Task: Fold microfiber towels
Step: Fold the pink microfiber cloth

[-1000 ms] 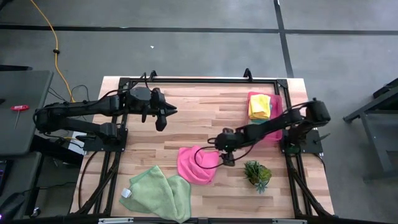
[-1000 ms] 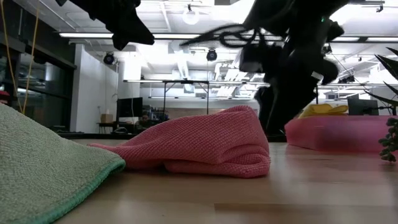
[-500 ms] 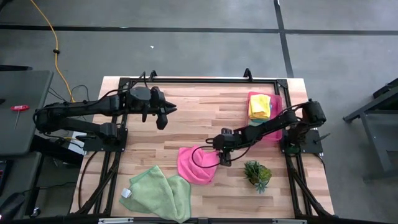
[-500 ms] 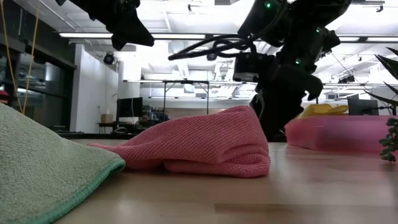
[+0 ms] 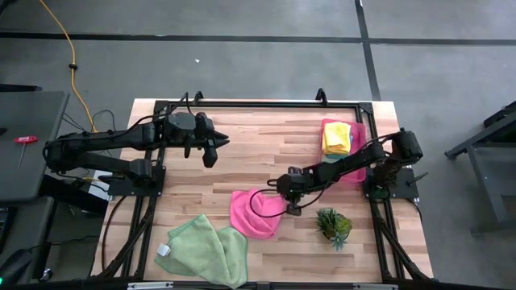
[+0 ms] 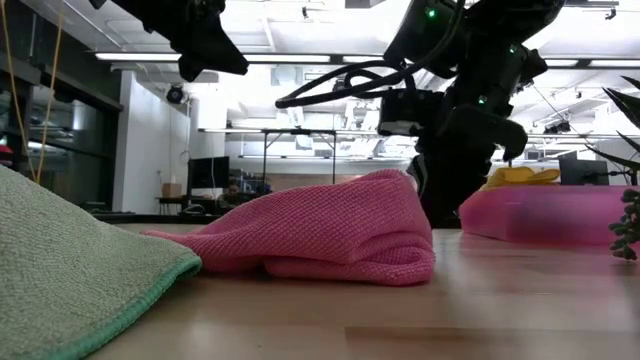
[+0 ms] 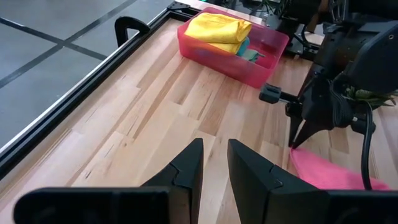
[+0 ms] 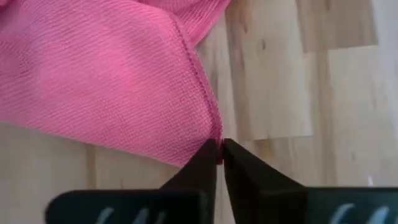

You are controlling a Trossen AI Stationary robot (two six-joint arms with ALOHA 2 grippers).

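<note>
Pinching the hot pink towel (image 5: 254, 213) at its corner, the right gripper (image 5: 289, 205) is seen with jaws nearly shut low on the tabletop (image 5: 266, 153), mid-right. The left gripper (image 5: 211, 153) is held raised, jaws slightly apart, empty. One pale green towel lies at the front-left.

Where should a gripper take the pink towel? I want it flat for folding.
At a corner. The hot pink towel lies bunched on the table, and its hemmed edge runs to a corner at the right gripper, which has pinched it there from above, on the plant side. Pulling outward should spread it.
</note>
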